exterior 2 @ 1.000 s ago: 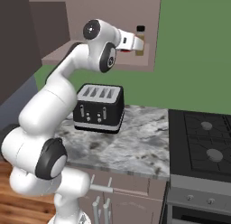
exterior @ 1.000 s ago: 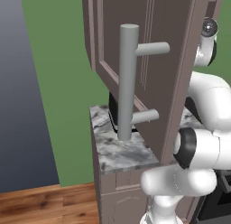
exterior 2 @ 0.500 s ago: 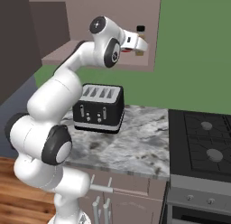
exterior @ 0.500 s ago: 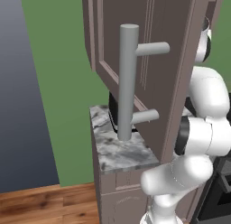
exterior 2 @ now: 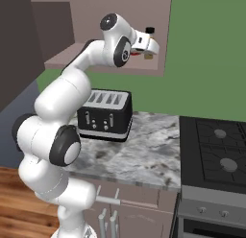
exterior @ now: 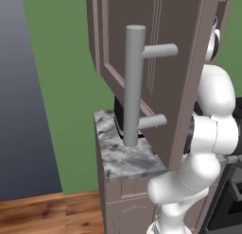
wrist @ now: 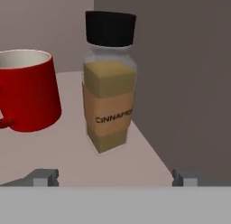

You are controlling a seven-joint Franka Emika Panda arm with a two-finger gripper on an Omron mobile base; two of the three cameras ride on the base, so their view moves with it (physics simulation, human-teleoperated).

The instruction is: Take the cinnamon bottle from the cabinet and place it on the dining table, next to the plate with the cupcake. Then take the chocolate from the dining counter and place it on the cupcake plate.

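Observation:
The cinnamon bottle (wrist: 109,83), amber with a black cap and a label, stands upright on the shelf of the open cabinet (exterior 2: 105,64), close to its right wall. My gripper (wrist: 115,178) is open just in front of it, one fingertip low on each side, with a gap between the fingers and the glass. In the right base view the gripper (exterior 2: 146,41) reaches into the cabinet at shelf height, with the bottle (exterior 2: 152,44) at its tip. The cabinet door (exterior: 156,63) with its grey bar handle (exterior: 133,87) swings wide open in the left base view.
A red mug (wrist: 27,92) stands on the same shelf just left of the bottle. Below the cabinet, a black toaster (exterior 2: 104,114) sits on a marble worktop (exterior 2: 144,153), with a stove (exterior 2: 216,150) to its right.
The arm has stretched farther into the cabinet, bringing the hand to the right and closer to the bottle. The jaws have stayed open.

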